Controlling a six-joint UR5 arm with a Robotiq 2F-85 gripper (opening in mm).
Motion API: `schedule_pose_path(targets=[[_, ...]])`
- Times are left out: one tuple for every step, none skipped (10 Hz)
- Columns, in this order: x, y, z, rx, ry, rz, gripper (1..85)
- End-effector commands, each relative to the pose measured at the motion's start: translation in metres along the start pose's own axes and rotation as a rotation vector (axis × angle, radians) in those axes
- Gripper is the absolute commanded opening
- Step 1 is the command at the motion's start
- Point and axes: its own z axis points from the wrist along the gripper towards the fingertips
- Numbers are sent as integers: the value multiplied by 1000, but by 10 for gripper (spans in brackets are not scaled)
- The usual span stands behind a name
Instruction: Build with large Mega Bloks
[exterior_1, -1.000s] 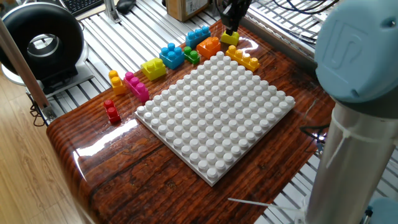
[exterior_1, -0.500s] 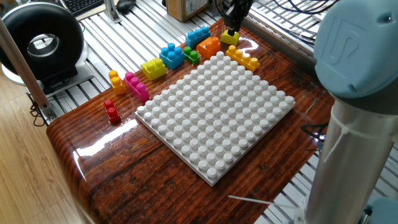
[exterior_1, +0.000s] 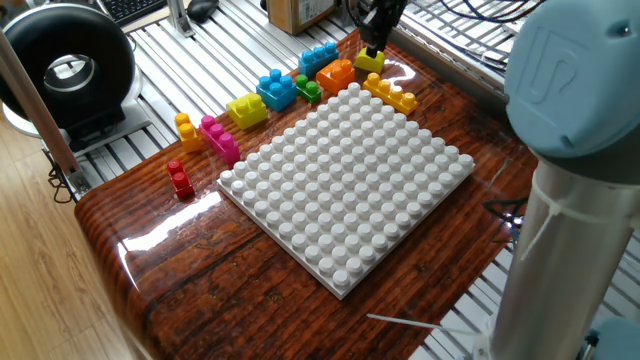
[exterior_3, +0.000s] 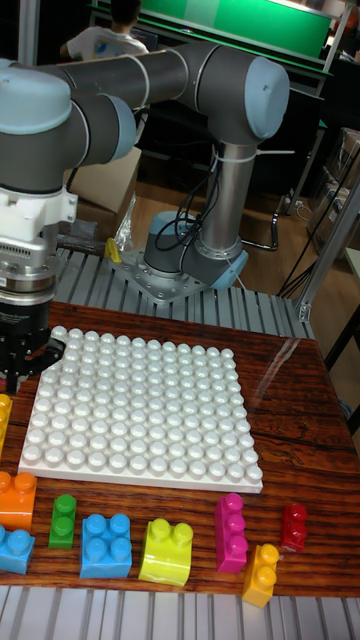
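A: claw (exterior_1: 371, 47) state?
B: over the far corner of the bench (exterior_1: 250, 280), fingers in line with the small yellow brick (exterior_1: 369, 60) but can't tell if clamped on it, just resting beside it or clear above it, the top of the brick is hidden. in the tall view the claw (exterior_3: 22, 375) is cut by the frame edge, only a sliver of yellow (exterior_3: 3, 418) shows under it

A: risks?
B: judging by how crowded it is: an orange brick (exterior_1: 335, 73) sits just beside the small yellow brick on one side and a long orange-yellow brick (exterior_1: 391, 93) just beside it toward the white plate (exterior_1: 345, 180). a finger could nudge either one, or an off-centre pinch could tip the yellow brick on lifting. glossy plastic, so it may slip

A: where's the rest relative to the claw?
B: blue brick (exterior_1: 318, 55) near it, behind the orange one. green brick (exterior_1: 307, 89), light blue brick (exterior_1: 276, 88) and yellow-green brick (exterior_1: 247, 109) run in a row away from the claw along the plate edge. pink brick (exterior_1: 219, 139), small orange brick (exterior_1: 187, 130) and red brick (exterior_1: 180, 178) well apart from it. plate bare, nothing built yet
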Motion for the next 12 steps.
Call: schedule_pose_path(targets=[[-4, 10, -1, -45, -15, 10, 167], [-8, 16, -1, -65, -35, -37, 207], [-4, 4, -1, -71, -23, -93, 317], [-5, -2, -2, -80, -26, -110, 320], [-3, -7, -1, -86, -27, -134, 357], [-4, -11, 2, -92, -30, -135, 357], [-7, -17, 10, -96, -46, -141, 357], [-8, -21, 17, -91, -61, -146, 363], [-7, -27, 20, -75, -61, -143, 363], [-5, -31, 22, -67, -58, -139, 357], [-5, -31, 26, -70, -59, -132, 357], [-3, -30, 27, -72, -53, -125, 357]])
